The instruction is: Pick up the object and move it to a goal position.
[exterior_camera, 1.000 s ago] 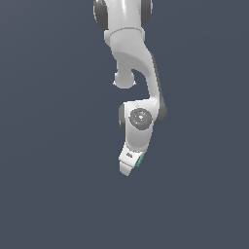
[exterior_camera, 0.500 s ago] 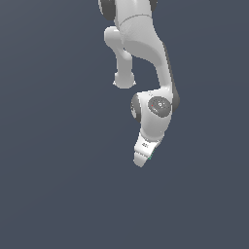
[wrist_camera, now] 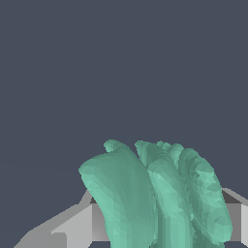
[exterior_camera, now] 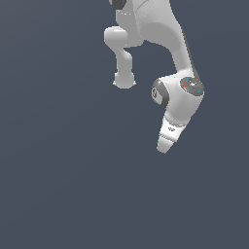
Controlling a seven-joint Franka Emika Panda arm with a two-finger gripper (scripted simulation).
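Note:
In the wrist view the object fills the lower middle: a teal-green ribbed block with a wavy edge, held between two grey fingers. My gripper is shut on it. In the exterior view the white gripper hangs in mid-air at the right of centre, pointing down and slightly to the exterior view's left. There the object is almost entirely hidden behind the fingers.
Only a plain dark grey background surrounds the arm in both views. The white arm's links rise from the gripper to the top of the exterior view, with the elbow to the exterior view's left.
The gripper, still holding the object, has moved toward the exterior view's right and somewhat upward. The wrist has turned, so less of the green shows in the exterior view.

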